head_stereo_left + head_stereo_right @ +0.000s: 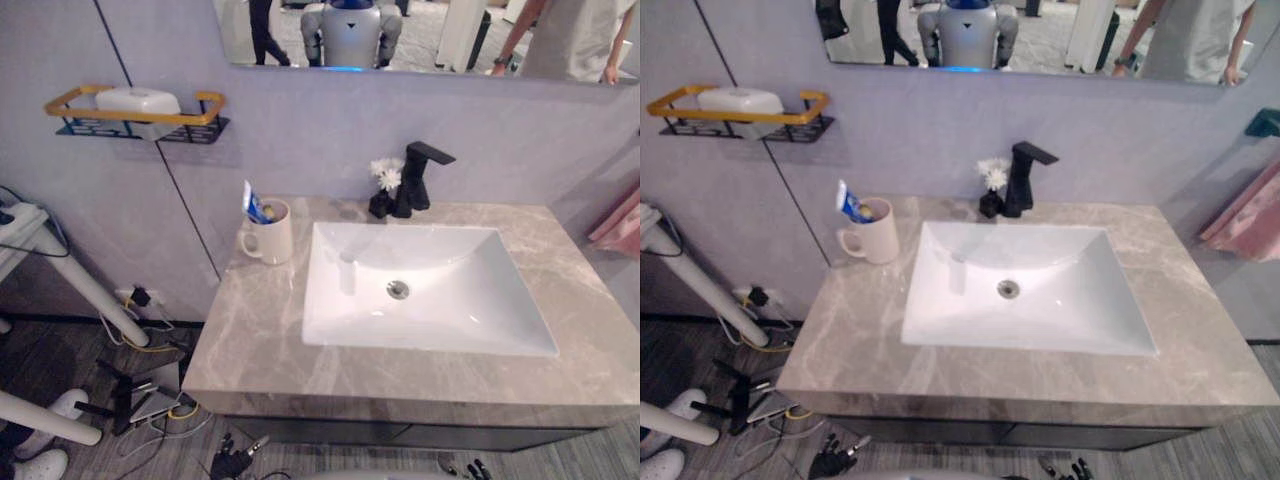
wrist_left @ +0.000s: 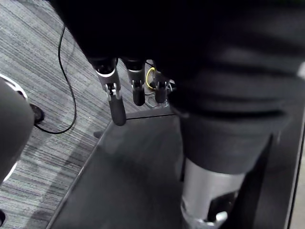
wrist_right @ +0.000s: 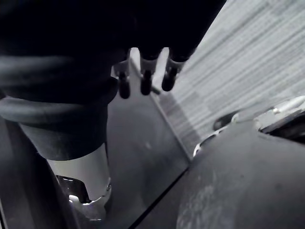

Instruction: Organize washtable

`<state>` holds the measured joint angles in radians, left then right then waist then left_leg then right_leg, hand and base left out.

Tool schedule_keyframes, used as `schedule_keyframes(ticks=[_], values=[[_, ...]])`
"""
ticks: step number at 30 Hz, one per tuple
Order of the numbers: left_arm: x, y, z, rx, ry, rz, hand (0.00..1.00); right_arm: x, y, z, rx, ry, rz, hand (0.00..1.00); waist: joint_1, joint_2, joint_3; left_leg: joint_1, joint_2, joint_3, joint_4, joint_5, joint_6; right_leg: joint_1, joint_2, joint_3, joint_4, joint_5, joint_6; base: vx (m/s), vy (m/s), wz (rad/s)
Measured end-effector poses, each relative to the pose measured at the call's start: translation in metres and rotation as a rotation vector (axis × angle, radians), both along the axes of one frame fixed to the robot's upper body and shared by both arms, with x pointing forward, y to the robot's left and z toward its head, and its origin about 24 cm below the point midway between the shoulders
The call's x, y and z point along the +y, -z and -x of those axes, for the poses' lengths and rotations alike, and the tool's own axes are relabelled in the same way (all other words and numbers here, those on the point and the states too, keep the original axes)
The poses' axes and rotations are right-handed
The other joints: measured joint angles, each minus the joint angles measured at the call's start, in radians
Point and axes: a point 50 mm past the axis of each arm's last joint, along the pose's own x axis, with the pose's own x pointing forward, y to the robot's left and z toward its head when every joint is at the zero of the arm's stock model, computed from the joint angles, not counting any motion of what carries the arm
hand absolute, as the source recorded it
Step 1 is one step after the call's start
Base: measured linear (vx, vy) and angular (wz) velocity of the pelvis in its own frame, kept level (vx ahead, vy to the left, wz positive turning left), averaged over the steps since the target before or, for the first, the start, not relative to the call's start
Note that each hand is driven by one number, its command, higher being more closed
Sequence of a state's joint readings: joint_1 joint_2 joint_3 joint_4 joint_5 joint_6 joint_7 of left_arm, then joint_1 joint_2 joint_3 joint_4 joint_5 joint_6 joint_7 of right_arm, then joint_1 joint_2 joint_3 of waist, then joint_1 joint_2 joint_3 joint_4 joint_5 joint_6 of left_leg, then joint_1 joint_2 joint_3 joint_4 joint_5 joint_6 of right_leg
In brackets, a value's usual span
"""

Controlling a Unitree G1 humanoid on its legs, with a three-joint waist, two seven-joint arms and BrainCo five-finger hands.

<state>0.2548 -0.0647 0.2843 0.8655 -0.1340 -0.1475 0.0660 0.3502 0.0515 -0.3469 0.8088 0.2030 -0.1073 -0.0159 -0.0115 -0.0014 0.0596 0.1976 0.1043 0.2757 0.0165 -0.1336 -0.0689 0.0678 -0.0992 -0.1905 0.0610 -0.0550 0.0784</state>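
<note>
The grey marble washtable (image 1: 262, 330) holds a white rectangular sink (image 1: 450, 310). A white mug (image 1: 272, 240) with a blue-and-white toothpaste tube (image 1: 252, 204) in it stands at the sink's back left corner. Behind the sink are a black faucet (image 1: 418, 178) and a small dark vase of white flowers (image 1: 384, 180). My left hand (image 1: 232, 462) hangs below the counter's front edge, fingers (image 2: 116, 102) relaxed and holding nothing. My right hand (image 1: 1065, 467) also hangs low in front of the counter, fingers (image 3: 145, 82) straight and empty.
A black-and-gold wall shelf (image 1: 62, 103) at the upper left carries a white soap (image 1: 137, 100). A pink towel (image 1: 620, 225) hangs at the right. White stand legs (image 1: 95, 295) and loose cables (image 1: 150, 395) lie on the floor at the left. A mirror (image 1: 450, 40) runs above.
</note>
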Motion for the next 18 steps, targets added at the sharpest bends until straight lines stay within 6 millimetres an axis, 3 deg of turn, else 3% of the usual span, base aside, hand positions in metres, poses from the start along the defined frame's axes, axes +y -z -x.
schedule_keyframes(ticks=[11, 13, 15, 18], values=[[-0.002, 0.003, -0.004, 0.024, 0.055, 0.006, 0.00, -0.004, 0.003, -0.001, 0.036, -0.038, 0.007, 0.00, 0.002, 0.005, 0.001, -0.008, 0.000, 0.044, -0.015, 0.013, 0.003, -0.018, 0.019, 0.059, -0.058, 0.065, -0.006, -0.05, -0.009, -0.16], [-0.001, 0.003, -0.010, 0.024, 0.093, -0.001, 0.00, -0.005, 0.003, -0.006, 0.040, -0.099, 0.020, 0.00, 0.003, 0.011, 0.008, -0.010, -0.001, 0.054, -0.005, 0.013, 0.003, -0.047, 0.016, 0.070, 0.010, 0.038, -0.006, 0.02, 0.003, -0.14], [0.001, 0.001, -0.018, 0.012, 0.125, -0.014, 0.00, -0.004, 0.003, -0.012, 0.031, -0.134, 0.011, 0.00, 0.003, -0.002, 0.024, -0.022, -0.013, 0.031, 0.006, 0.011, 0.006, -0.120, 0.008, 0.134, 0.174, -0.038, -0.006, -0.02, 0.002, 0.25], [0.007, -0.003, -0.036, -0.021, 0.144, -0.031, 0.00, 0.002, 0.004, -0.012, 0.034, -0.127, -0.008, 0.00, 0.000, -0.039, 0.026, -0.088, -0.024, -0.091, 0.074, -0.005, 0.010, -0.174, -0.002, 0.282, 0.355, -0.131, 0.017, -0.01, -0.031, 1.06]])
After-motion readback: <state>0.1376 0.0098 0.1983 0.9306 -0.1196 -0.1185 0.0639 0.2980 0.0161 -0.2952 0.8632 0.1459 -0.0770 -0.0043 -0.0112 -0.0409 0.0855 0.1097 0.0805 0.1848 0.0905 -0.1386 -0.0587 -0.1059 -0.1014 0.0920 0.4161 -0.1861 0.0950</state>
